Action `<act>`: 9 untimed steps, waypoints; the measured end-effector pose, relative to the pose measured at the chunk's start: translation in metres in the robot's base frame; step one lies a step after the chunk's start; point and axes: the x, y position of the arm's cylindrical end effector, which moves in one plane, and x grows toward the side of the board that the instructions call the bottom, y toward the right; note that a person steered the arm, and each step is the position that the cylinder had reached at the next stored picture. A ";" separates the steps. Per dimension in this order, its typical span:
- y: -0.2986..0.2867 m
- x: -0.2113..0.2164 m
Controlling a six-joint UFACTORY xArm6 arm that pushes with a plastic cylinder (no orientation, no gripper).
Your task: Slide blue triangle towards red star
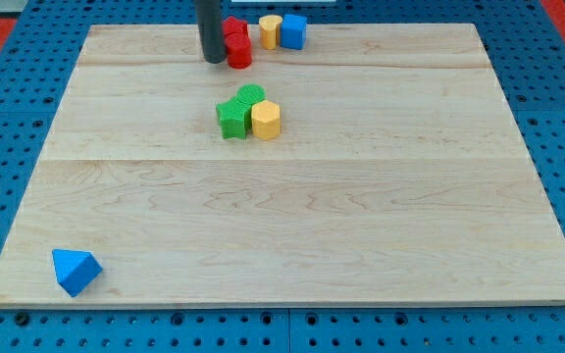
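- My tip (213, 61) rests on the far part of the worktop (361, 245), left of centre, at the lower end of the dark rod that comes down from the view's top.
- The arm carries no gripper, only this rod, so nothing spreads, presses together or pinches.
- The tip sits just beside, perhaps touching, the left side of two red blocks: one (239, 51) next to the tip and one (233, 26) just behind it. The one behind is the red star, though the rod hides part of them.
- The blue triangle (76, 271) lies in the near left corner of the worktop, close to the near edge, well apart from my tip and from the red blocks, almost the whole depth of the worktop away.
- Right of the red blocks, at the far edge, a yellow block (270, 31) touches a blue cube (293, 30).
- Nearer the middle, a cluster: a green star (231, 117), a second green block (252, 95) behind it, and a yellow hexagonal block (266, 120) on its right, all touching.
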 end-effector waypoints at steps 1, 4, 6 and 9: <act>0.024 -0.008; -0.030 0.081; -0.047 0.228; -0.079 0.360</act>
